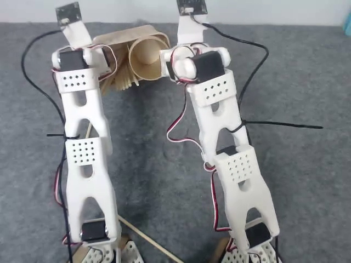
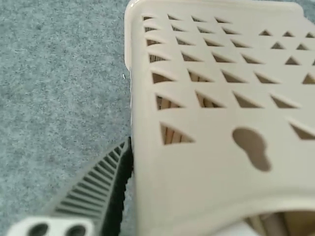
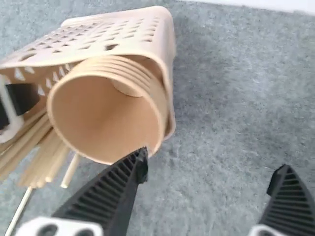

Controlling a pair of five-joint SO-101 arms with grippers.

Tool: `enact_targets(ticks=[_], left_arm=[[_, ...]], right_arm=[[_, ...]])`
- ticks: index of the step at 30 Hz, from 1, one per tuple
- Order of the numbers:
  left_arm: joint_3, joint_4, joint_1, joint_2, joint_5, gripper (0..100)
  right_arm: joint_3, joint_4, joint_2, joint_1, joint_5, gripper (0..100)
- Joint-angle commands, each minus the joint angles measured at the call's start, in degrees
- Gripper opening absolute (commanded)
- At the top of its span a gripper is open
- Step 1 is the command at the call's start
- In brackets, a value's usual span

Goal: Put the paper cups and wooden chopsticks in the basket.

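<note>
A beige basket (image 1: 131,34) (image 3: 118,34) lies tipped on its side at the far end of the grey carpet. A stack of paper cups (image 1: 147,57) (image 3: 106,115) sits in its mouth, opening toward me. A bundle of wooden chopsticks (image 1: 122,81) (image 3: 37,157) pokes out beside the cups. My left gripper (image 3: 15,105) is shut on the basket's perforated wall (image 2: 221,98), one ribbed finger (image 2: 98,189) pressed to its outside. My right gripper (image 3: 211,182) is open just in front of the cups' rim, holding nothing. One loose chopstick (image 1: 147,240) lies near the arm bases.
Both white arms stretch across the middle of the carpet, with black cables (image 1: 285,125) trailing off to the sides. Another thin stick (image 1: 88,130) shows beside the left arm. Open carpet lies to the right of the basket (image 3: 246,98).
</note>
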State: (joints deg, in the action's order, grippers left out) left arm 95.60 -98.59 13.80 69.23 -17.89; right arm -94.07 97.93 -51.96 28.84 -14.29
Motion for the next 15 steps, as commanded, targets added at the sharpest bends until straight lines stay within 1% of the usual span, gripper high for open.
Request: enact_targets(ticks=[1, 3, 6, 15], left_arm=[[0.7, 0.3, 0.4, -0.4, 0.0, 1], [0.7, 0.3, 0.4, -0.4, 0.0, 1], [0.6, -0.2, 0.4, -1.2, 0.0, 1], [0.6, -1.8, 0.4, -4.8, 0.1, 1]], right_arm=[[-2.0, -1.0, 3.2, 1.0, 3.3, 38.4], [-2.0, -4.1, 1.2, 1.3, 5.2, 38.4], [-2.0, -13.1, -4.4, 0.5, 6.5, 38.4], [-2.0, -40.2, -22.7, 0.5, 6.0, 38.3]])
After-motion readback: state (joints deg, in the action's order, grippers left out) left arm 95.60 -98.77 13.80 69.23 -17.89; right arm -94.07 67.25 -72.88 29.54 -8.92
